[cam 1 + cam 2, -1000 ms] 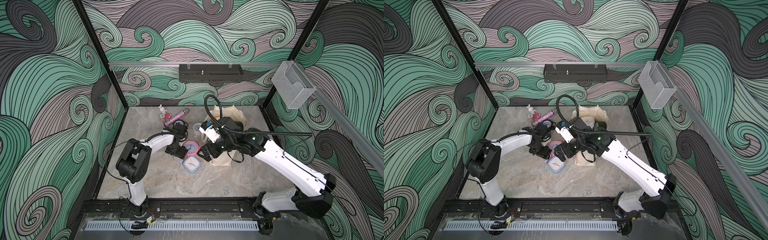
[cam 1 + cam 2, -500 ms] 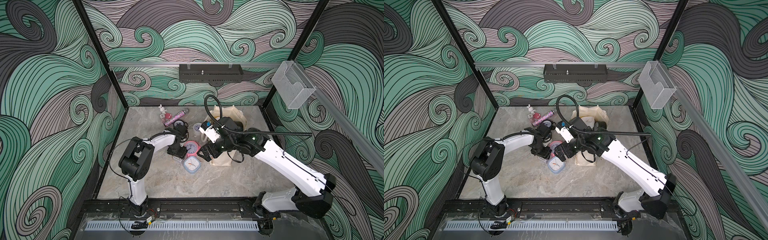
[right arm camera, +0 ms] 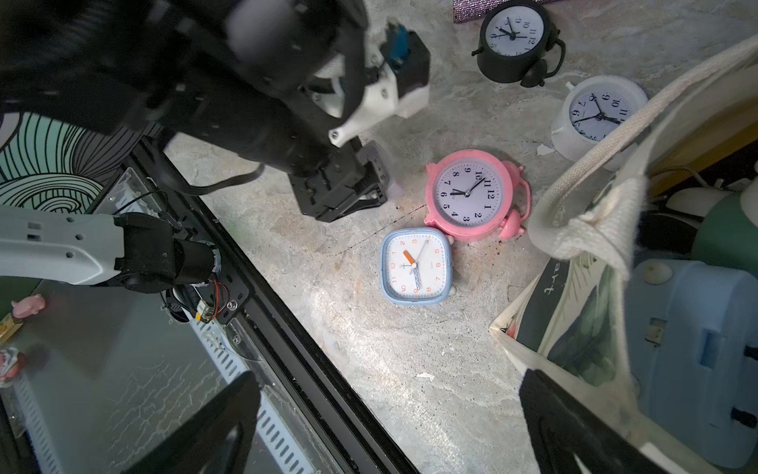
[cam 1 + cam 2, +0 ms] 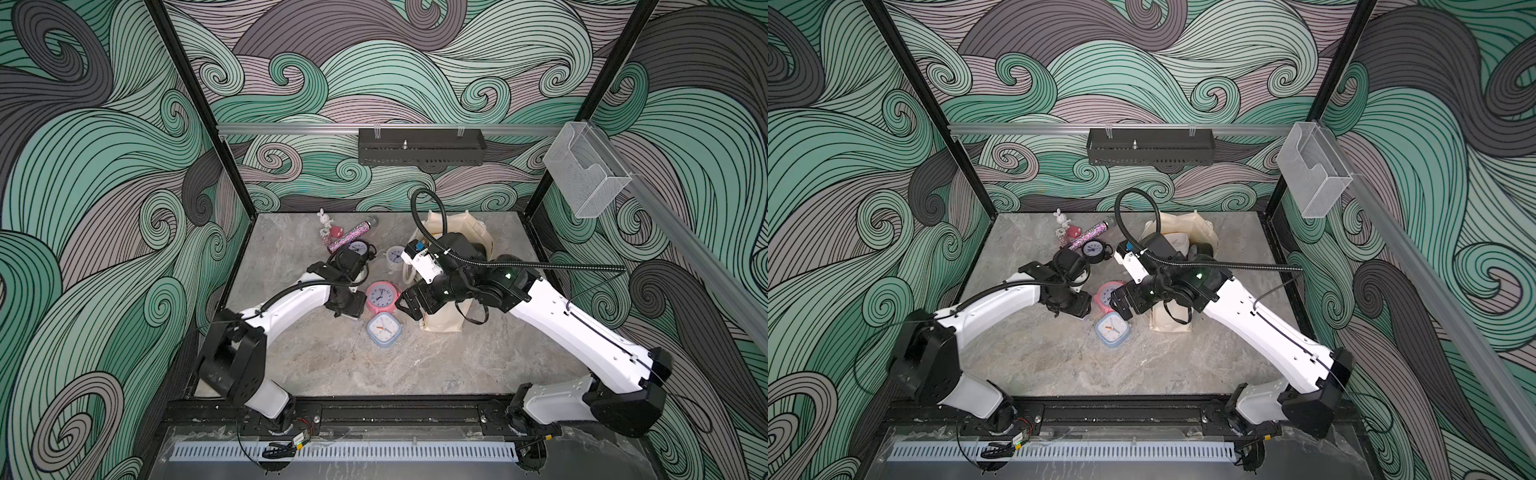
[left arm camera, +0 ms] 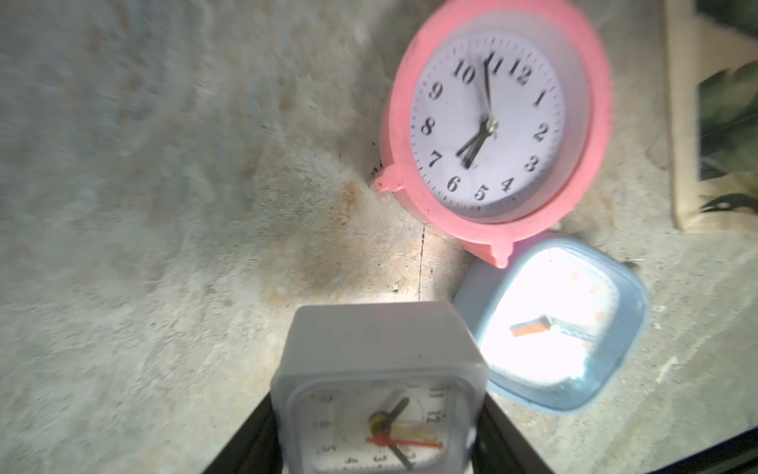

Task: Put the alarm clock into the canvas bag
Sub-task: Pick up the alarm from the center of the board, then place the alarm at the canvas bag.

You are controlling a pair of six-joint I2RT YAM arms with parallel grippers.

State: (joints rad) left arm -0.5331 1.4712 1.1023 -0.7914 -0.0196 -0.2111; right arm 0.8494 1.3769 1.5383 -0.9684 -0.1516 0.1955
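Lifting the gripped clock off the table looks like the step in hand. The grey marble table (image 4: 324, 365) is crowded at its middle, so a carry should rise straight up first, then travel right.

The canvas bag (image 4: 442, 322) lies right of centre, stretching from mid-table toward the far edge. A blue item (image 3: 689, 353) already sits in it and its strap-edged mouth hangs slack, so the entry should aim for the widest gap.

The right gripper (image 4: 409, 302) hangs at the bag's left side, jaws spread wide with nothing between them. It could help by catching the rim and holding it up.

The left gripper (image 4: 348, 306) sits just left of the pink round clock (image 4: 380, 296). The blue square clock (image 4: 384, 329) lies close against the pink one on its near side. Both are easy to nudge, so the wrist should stay clear of them.

The left gripper's fingers flank the pale square alarm clock (image 5: 381, 390) low on both sides. The pads most likely press on it now. They should keep pressing the flat sides evenly, or the smooth case may twist out.
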